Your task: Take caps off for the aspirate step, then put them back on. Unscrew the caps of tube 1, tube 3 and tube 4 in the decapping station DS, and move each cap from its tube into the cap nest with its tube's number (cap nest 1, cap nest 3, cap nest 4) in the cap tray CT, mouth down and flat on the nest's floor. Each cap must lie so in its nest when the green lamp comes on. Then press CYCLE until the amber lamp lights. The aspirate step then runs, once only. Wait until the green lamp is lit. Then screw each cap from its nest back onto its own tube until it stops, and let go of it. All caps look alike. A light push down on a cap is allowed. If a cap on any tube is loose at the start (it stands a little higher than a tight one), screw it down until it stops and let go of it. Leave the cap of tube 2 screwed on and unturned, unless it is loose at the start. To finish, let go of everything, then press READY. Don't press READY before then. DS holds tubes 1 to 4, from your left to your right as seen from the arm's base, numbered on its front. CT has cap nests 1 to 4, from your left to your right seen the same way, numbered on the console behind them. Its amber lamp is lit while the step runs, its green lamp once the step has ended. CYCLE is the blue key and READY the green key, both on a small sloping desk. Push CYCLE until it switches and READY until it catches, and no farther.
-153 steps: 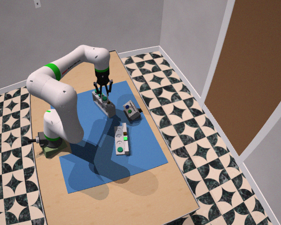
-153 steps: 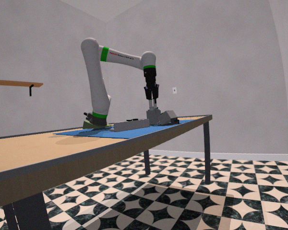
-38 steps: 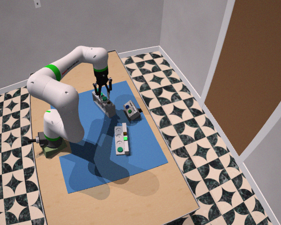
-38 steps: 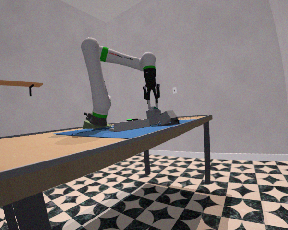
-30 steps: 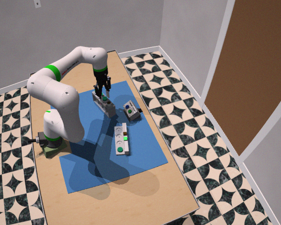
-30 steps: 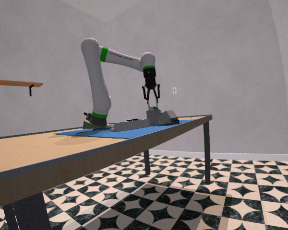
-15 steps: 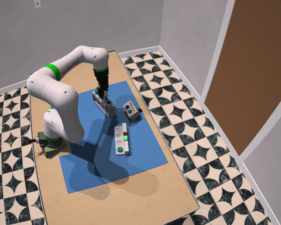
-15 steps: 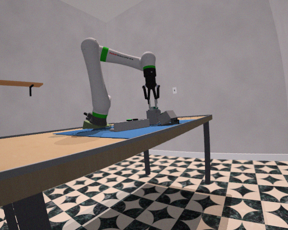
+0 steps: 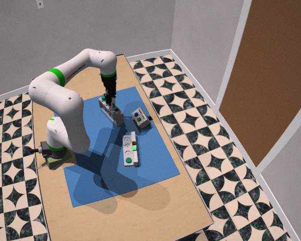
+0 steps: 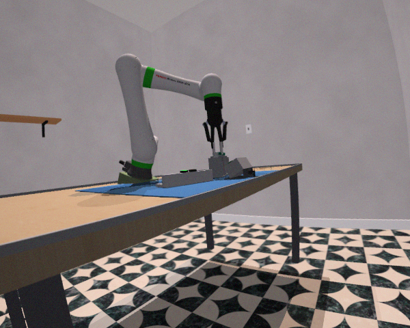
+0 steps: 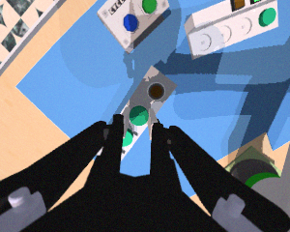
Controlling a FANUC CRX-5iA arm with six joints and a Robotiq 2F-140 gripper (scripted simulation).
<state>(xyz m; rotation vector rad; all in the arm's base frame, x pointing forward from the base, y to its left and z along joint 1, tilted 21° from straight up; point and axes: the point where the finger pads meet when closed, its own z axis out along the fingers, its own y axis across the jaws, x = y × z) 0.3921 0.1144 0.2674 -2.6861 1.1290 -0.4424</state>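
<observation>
The grey decapping station stands on the blue mat. My gripper reaches straight down onto it and is shut on the green cap of tube 3, which sits on its tube between the fingertips. Tube 4 beside it is open, with a dark mouth. The cap of tube 2 shows between the fingers. The cap of tube 1 is on at the far end. The cap tray holds one green cap in nest 4. Its other nests look empty. Its green lamp is lit.
The sloping desk with the blue key and the green key stands to the right of the station. The arm's base is at the table's left edge. The side view shows the tray in front of the station.
</observation>
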